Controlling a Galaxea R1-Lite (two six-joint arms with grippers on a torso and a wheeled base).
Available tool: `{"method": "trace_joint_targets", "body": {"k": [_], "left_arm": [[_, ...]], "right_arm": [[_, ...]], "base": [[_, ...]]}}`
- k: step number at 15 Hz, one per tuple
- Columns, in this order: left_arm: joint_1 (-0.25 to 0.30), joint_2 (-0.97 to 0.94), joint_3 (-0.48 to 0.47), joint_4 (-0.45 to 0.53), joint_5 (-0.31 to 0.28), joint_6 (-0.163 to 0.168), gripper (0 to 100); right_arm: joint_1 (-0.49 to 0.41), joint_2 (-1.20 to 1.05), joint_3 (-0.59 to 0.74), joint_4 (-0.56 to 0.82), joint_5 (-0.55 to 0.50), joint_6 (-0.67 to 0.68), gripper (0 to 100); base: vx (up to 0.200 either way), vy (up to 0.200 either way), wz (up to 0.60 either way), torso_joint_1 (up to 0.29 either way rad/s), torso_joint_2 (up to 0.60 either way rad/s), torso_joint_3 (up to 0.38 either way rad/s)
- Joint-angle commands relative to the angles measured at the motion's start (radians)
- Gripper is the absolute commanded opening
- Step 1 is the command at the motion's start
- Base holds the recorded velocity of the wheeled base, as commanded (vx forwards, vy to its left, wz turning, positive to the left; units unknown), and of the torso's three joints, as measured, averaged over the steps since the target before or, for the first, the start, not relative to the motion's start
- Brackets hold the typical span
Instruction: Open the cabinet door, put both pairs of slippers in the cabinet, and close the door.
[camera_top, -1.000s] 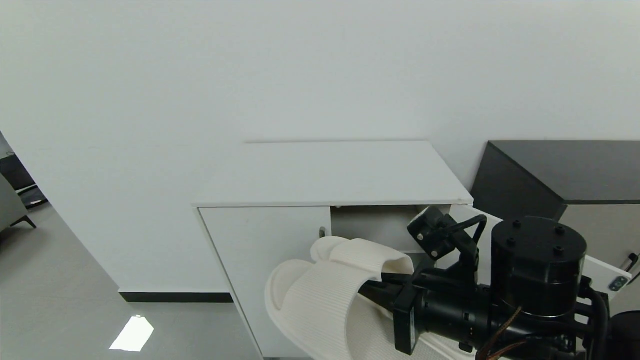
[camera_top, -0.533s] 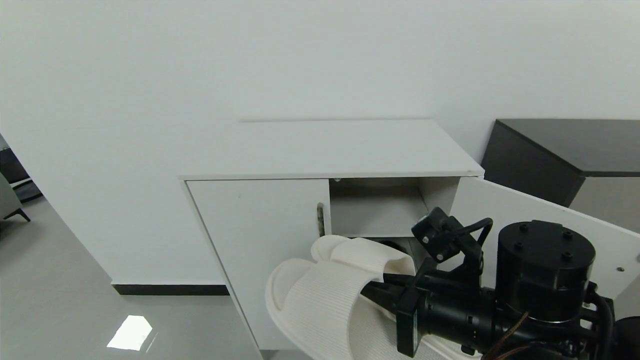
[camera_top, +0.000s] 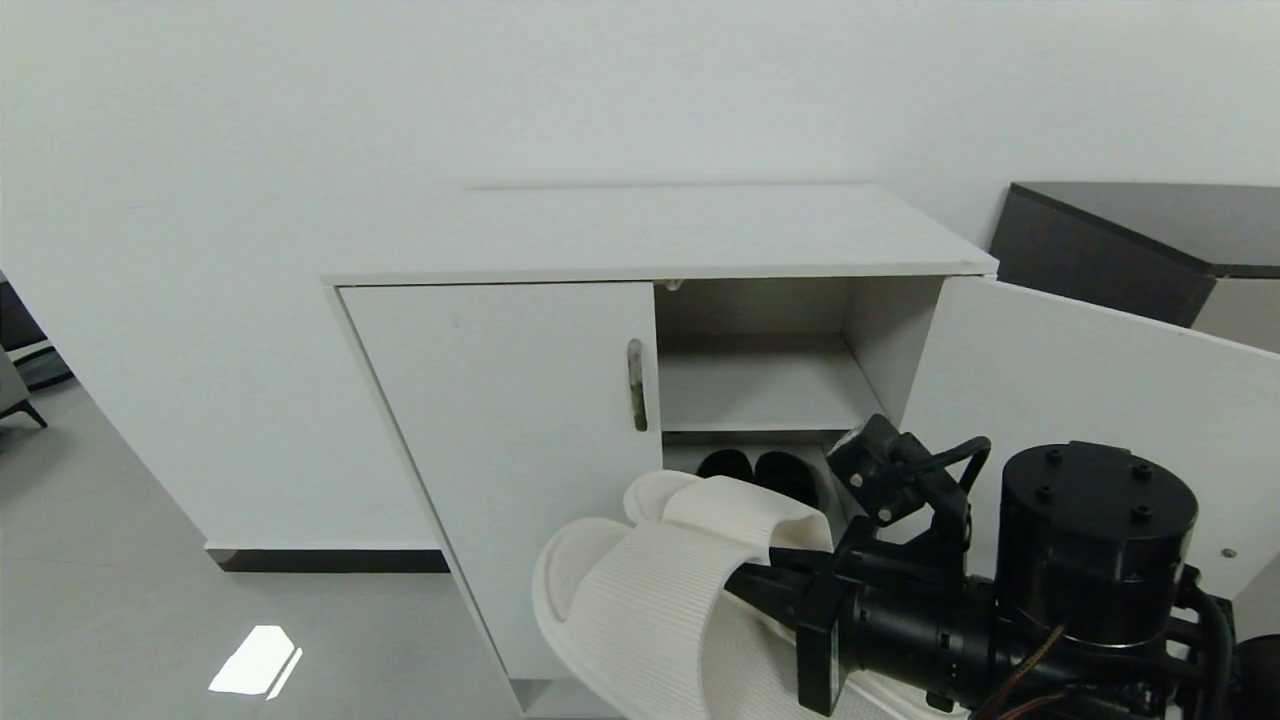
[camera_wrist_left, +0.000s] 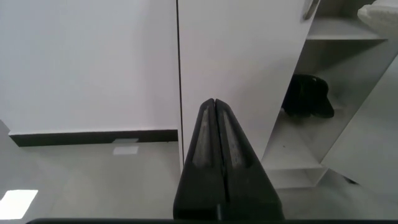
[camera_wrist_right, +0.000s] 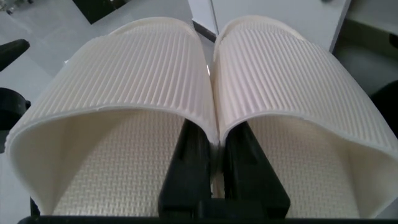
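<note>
- The right gripper (camera_wrist_right: 213, 144) is nearest, low at the right in the head view. Its two black fingers (camera_wrist_right: 186, 155) are narrow and pinch the inner sides of the two white slippers (camera_wrist_right: 149, 81) together, one finger inside each slipper.
- The white slippers (camera_top: 650, 590) are held in the air side by side, with the ribbed straps up and the toes toward the cabinet. They are in front of the lower part of the left door and just before the open side.
- The left gripper (camera_wrist_left: 214, 109) has its fingers pressed together with nothing between them. It hangs above the grey floor (camera_wrist_left: 93, 168), in front of the cabinet's left door.
- The cabinet (camera_top: 660, 230) is white and stands against the white wall (camera_top: 400, 100).
- Its left door (camera_top: 500, 420) is shut, with a slim handle (camera_top: 636, 384) at the inner edge.
- Its right door (camera_top: 1080, 390) is swung wide open toward the right.
- Inside the open half, the upper shelf (camera_top: 760, 395) is bare.
- On the shelf below it, a pair of black slippers (camera_top: 757, 470) sits side by side, partly hidden behind the white pair.
- A dark piece of furniture (camera_top: 1150, 225) stands to the right of the cabinet, by the same wall.
</note>
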Motion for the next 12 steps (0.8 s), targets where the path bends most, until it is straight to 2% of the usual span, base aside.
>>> {"method": "trace_joint_targets", "body": {"k": [1, 6, 8, 9, 10, 11, 12], "left_arm": [[0.0, 0.001, 0.0, 0.0, 0.0, 0.0, 0], [0.0, 0.001, 0.0, 0.0, 0.001, -0.006, 0], [0.0, 0.001, 0.0, 0.0, 0.001, -0.006, 0], [0.0, 0.001, 0.0, 0.0, 0.003, -0.008, 0], [0.0, 0.001, 0.0, 0.0, 0.003, -0.008, 0], [0.0, 0.001, 0.0, 0.0, 0.003, -0.008, 0], [0.0, 0.001, 0.0, 0.0, 0.003, -0.008, 0]], "right_arm": [[0.0, -0.001, 0.0, 0.0, 0.001, 0.001, 0], [-0.008, -0.004, 0.041, -0.016, -0.024, -0.098, 0], [-0.025, -0.004, -0.028, 0.038, -0.199, -0.108, 0], [-0.017, -0.009, -0.135, 0.228, -0.393, -0.111, 0], [0.0, -0.026, -0.23, 0.394, -0.473, -0.079, 0], [0.043, -0.061, -0.397, 0.721, -0.518, 0.07, 0], [0.084, -0.06, -0.549, 0.942, -0.599, 0.168, 0]], "base": [[0.0, 0.0, 0.0, -0.178, 0.48, 0.3], [0.0, 0.0, 0.0, -0.147, 0.43, 0.277], [0.0, 0.0, 0.0, -0.044, 0.14, 0.09], [0.0, 0.0, 0.0, -0.017, 0.06, 0.041], [0.0, 0.0, 0.0, 0.0, 0.0, 0.0], [0.0, 0.0, 0.0, 0.0, 0.0, 0.0], [0.0, 0.0, 0.0, 0.0, 0.0, 0.0]]}}
